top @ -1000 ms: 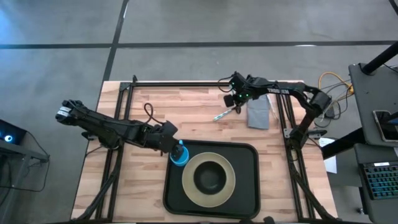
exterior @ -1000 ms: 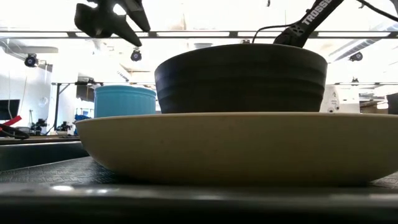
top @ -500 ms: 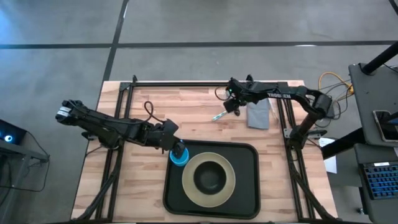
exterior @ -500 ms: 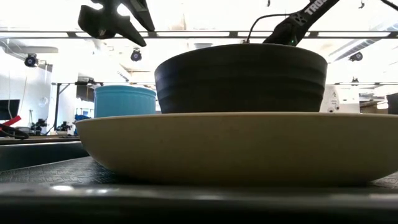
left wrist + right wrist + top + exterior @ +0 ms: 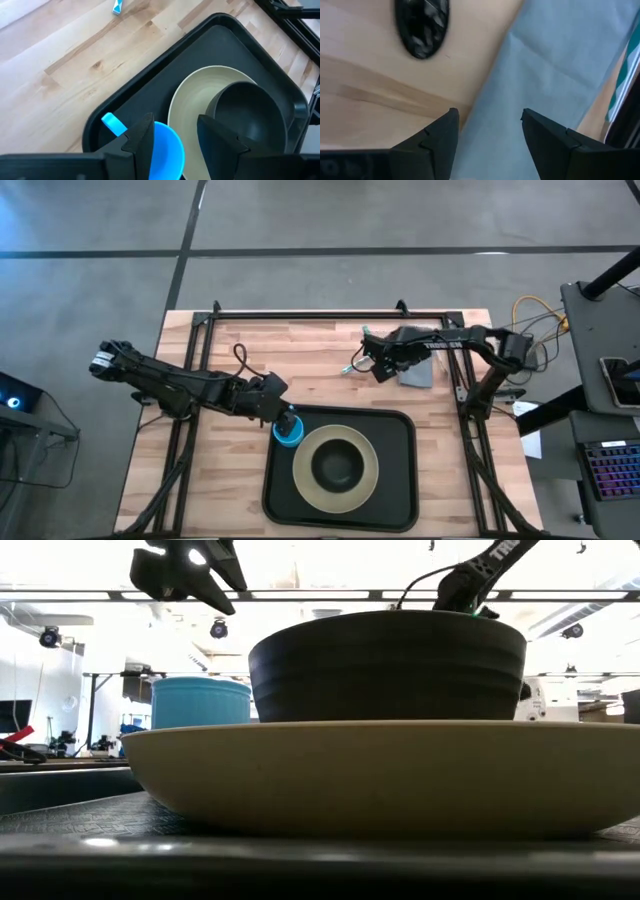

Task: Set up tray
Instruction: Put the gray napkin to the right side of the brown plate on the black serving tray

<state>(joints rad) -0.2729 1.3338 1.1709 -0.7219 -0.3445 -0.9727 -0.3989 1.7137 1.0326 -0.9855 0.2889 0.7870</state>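
The black tray (image 5: pixel 400 480) lies near the table's front edge. On it rests a cream plate (image 5: pixel 304 472) with a dark bowl (image 5: pixel 338 465) in it. A blue cup (image 5: pixel 290 434) stands upright in the tray's far left corner. My left gripper (image 5: pixel 175 120) hangs open above the cup, clear of it in the low view (image 5: pixel 215 590). A grey napkin (image 5: pixel 417 367) lies flat on the wood at the far right. My right gripper (image 5: pixel 488 112) points down, open, over the napkin's left edge (image 5: pixel 490 85). No touch shows there.
A thin silvery utensil (image 5: pixel 352 367) lies on the wood just left of the right gripper. A dark oval spot (image 5: pixel 422 25) shows on the wood beside the napkin. A black frame (image 5: pixel 300 315) runs round the table's far and side edges.
My right gripper has moved from beside the far rail toward the near edge and over the napkin, tipping further downward. The utensil lies on the wood to its left. My left gripper has stayed above the cup.
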